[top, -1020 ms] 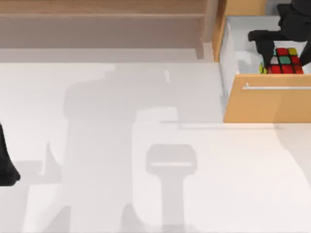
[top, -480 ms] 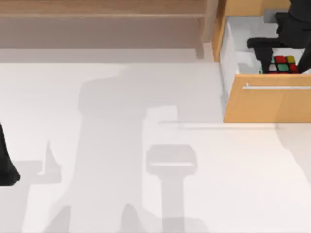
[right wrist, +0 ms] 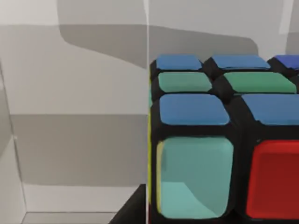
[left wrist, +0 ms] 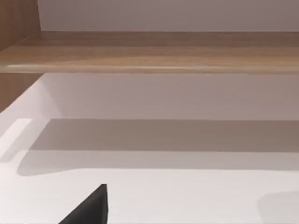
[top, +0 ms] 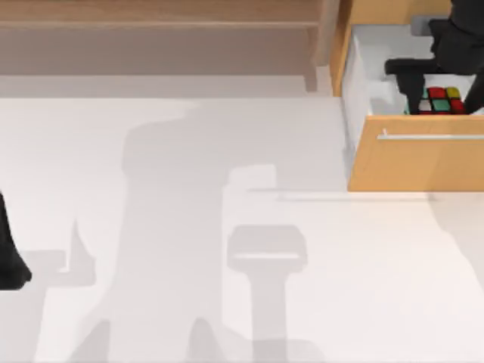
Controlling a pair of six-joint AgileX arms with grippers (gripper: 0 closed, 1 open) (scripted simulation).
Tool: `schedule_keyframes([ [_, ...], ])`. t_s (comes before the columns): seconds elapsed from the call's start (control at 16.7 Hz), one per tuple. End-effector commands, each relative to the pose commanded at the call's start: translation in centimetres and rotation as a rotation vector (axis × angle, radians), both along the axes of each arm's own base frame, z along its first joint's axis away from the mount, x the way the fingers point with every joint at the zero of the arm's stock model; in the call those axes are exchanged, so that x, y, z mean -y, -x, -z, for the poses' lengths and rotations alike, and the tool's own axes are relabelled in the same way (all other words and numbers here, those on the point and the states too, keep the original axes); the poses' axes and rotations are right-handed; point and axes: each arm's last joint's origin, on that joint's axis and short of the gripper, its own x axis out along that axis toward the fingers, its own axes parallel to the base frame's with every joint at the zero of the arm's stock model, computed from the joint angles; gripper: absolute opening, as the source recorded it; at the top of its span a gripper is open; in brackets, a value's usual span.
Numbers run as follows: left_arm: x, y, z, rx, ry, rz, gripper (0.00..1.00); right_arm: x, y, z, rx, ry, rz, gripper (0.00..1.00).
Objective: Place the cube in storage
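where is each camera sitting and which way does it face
Top view: above the table, looking down; right end effector at the cube inside the drawer, left arm parked at the left edge.
Left wrist view: on the left arm, facing the wooden shelf.
Right wrist view: on the right arm, close on the cube.
The top and right wrist views share the cube and the drawer's white walls.

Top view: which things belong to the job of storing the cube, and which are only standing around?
Belong to the job:
cube, inside the drawer
drawer, pulled open
right gripper, down in the drawer at the cube

Only standing around:
wooden shelf along the back
left arm, parked at the table's left edge
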Motion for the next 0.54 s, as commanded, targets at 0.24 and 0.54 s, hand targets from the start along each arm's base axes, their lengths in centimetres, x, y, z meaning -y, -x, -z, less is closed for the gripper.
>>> schedule_keyframes([
  [0.24,0.0,0.0,0.0,0.0,0.0,0.0,1.0,0.0,0.0,0.0,0.0,0.0,0.0,1.0],
  [0.54,0.0,0.0,0.0,0.0,0.0,0.0,1.0,0.0,0.0,0.0,0.0,0.0,0.0,1.0],
])
